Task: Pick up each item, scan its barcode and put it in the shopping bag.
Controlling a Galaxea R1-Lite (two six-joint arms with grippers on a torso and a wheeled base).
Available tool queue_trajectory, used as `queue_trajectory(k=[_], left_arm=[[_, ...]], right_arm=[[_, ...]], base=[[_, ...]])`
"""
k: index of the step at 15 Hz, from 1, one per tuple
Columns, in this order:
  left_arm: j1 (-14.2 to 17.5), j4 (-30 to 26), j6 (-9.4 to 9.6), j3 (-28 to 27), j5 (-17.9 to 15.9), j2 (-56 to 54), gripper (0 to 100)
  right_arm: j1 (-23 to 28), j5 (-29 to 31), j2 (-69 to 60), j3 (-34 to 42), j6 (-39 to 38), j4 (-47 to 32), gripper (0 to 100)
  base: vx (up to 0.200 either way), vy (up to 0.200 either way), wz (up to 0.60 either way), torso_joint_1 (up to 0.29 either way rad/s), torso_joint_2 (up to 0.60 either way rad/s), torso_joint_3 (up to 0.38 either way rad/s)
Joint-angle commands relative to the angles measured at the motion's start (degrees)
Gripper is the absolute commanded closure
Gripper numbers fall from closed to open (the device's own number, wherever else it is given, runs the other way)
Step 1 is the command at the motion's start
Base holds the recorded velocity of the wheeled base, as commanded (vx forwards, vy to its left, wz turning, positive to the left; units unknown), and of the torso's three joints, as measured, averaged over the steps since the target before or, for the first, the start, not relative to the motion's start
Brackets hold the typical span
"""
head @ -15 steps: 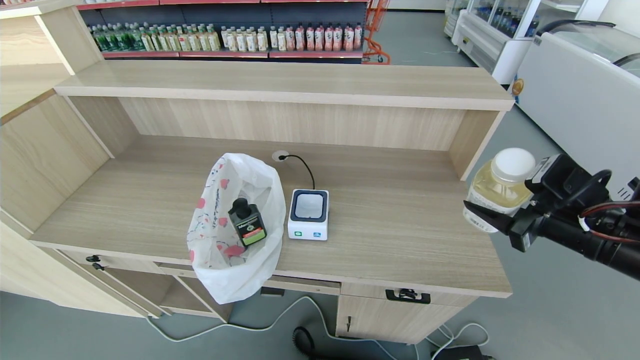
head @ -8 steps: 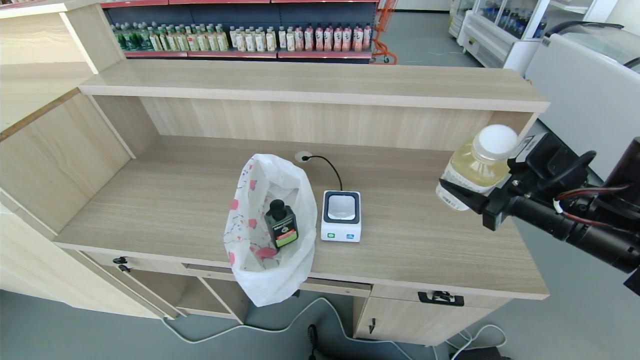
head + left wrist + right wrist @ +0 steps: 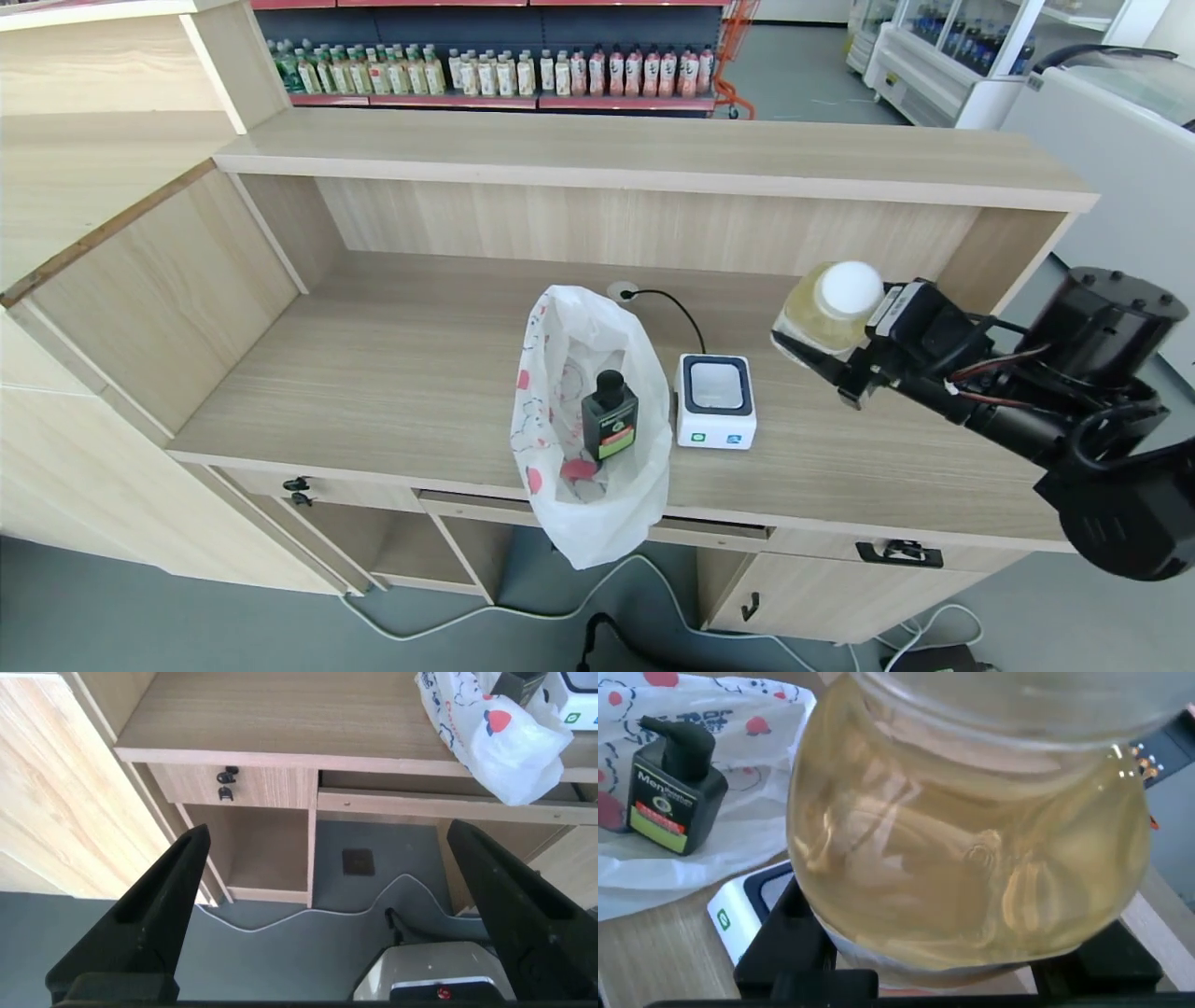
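Observation:
My right gripper (image 3: 814,347) is shut on a clear bottle of yellow liquid (image 3: 823,315) with a white cap, held upright above the counter just right of the white barcode scanner (image 3: 716,401). Close up, the bottle (image 3: 971,849) partly hides the scanner (image 3: 752,907). The white shopping bag (image 3: 560,392) with red prints stands open left of the scanner, draped over the counter's front edge, with a black bottle (image 3: 610,416) inside. My left gripper (image 3: 346,924) is open and holds nothing, high in front of the counter's cabinet; the bag (image 3: 495,728) is below and off to one side of it.
The wooden counter (image 3: 420,373) has a raised back ledge and side walls. The scanner's black cable (image 3: 667,308) runs to a hole at the back. Drawers and an open cupboard (image 3: 271,849) sit under the counter; cables lie on the floor.
The head camera has moved to the left, shifting the whole scene to the right. My right gripper has carried the yellow bottle in over the counter, closer to the scanner.

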State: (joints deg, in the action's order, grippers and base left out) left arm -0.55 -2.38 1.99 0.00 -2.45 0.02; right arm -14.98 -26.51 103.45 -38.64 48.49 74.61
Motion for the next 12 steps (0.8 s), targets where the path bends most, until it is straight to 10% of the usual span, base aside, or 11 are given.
queue_trajectory(k=[1,12], left_arm=[[0.02,0.00,0.03,0.00,-0.01,-0.02,0],[0.02,0.00,0.12,0.00,-0.01,-0.02,0]], right_arm=[[1.18,-1.35,4.92,-1.43,1.52,0.36,100],[3.73,-6.36,13.01,-5.13,4.68,7.48,100]], base=[[0.000,0.000,0.00,0.000,0.00,0.000],[0.000,0.000,0.00,0.000,0.00,0.000]])
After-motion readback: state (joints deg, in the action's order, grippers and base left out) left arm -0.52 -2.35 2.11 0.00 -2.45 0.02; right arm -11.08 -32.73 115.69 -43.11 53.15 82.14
